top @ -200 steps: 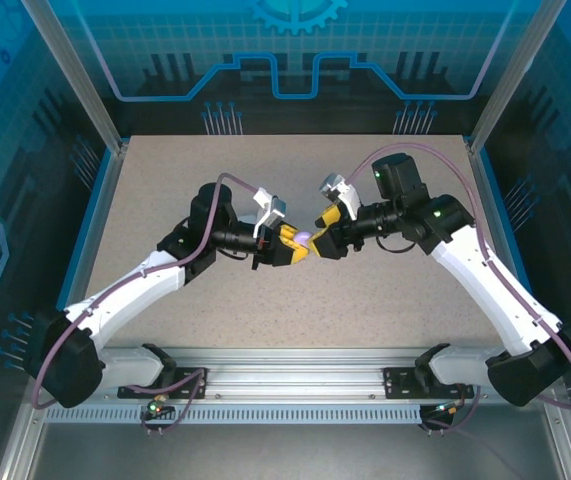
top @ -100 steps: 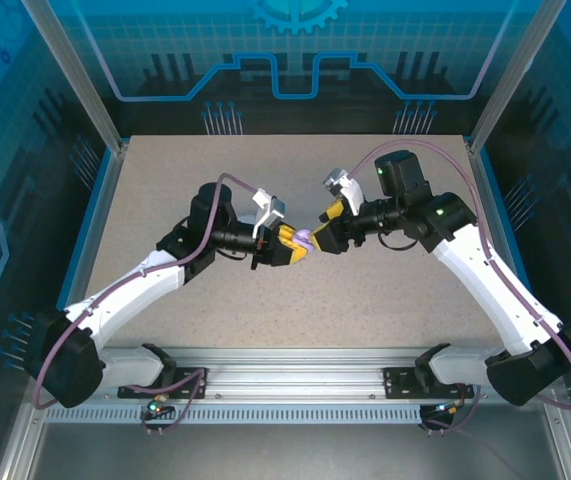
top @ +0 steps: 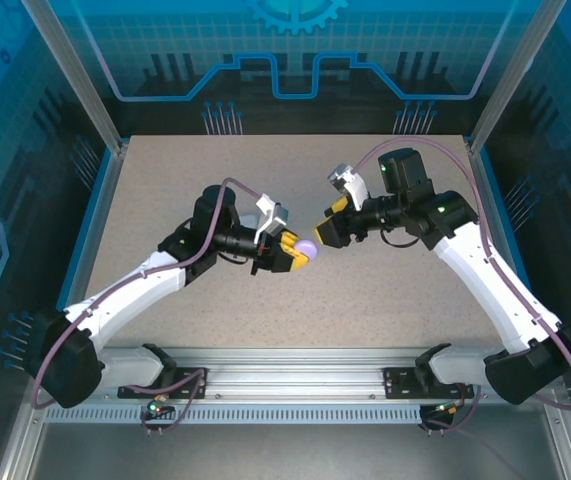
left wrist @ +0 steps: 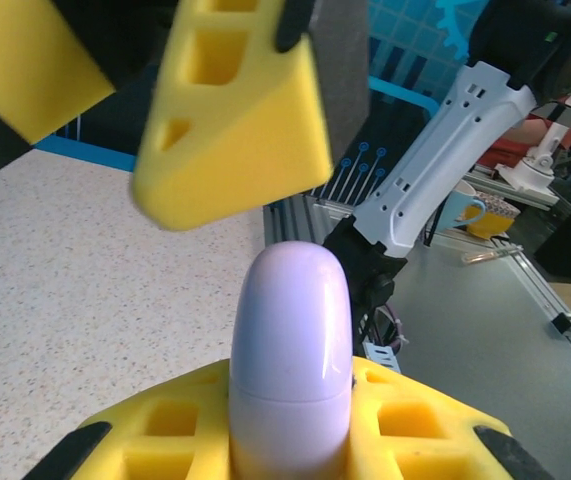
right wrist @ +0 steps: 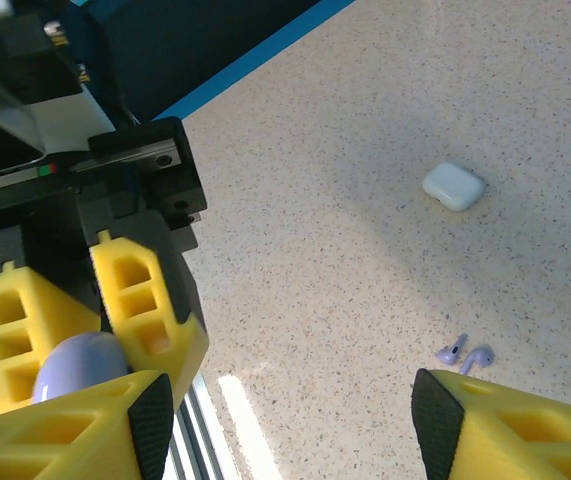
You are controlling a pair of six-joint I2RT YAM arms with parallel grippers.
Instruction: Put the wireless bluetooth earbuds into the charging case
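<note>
The charging case is a smooth lavender capsule with its lid down, standing up between the yellow fingers of my left gripper, which is shut on it. From above, the case is held over the middle of the table. My right gripper hovers just up and right of it, open and holding nothing. In the left wrist view one of the right gripper's fingers hangs above the case. The two pale-lavender wireless bluetooth earbuds lie together on the table, well below my right gripper.
A small white rounded box lies on the speckled table, a short way beyond the earbuds. A blue rim and blue-patterned walls border the table. The rail with the arm bases runs along the near edge.
My right gripper has drawn back up and to the right, away from the lavender case it was touching. The left gripper keeps its grip and has shifted slightly.
</note>
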